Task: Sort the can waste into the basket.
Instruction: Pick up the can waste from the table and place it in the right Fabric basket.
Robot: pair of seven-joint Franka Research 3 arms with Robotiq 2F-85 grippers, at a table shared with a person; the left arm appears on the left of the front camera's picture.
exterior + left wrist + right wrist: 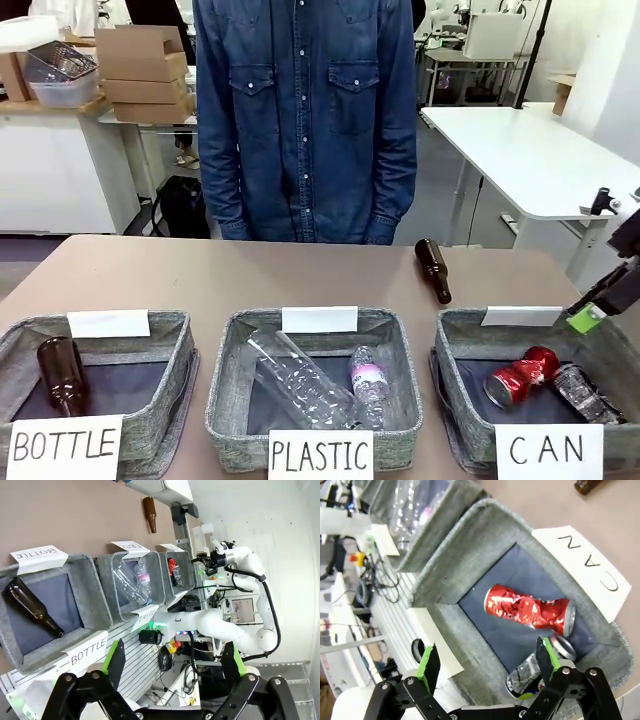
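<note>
With both jaws spread over the CAN basket (485, 540), my right gripper (487, 662) holds nothing; red can (530, 611) and silver can (532, 669) lie inside it; my left gripper (175, 665) is spread too.

The left pincer (172, 667) is matte black, built of angular links joined by round silver-headed pins, and each finger carries a bright green pad on its outer face. Behind it sits a white wrist housing. The right pincer (485, 667) has the same black linkage, the same silver pins and the same green pads. Past the left pincer's fingertips, the right arm (250, 580) appears as glossy white rounded segments with a black cable looped along it. The person (305, 120) wears a dark blue denim shirt with two flapped chest pockets and buttoned cuffs.
</note>
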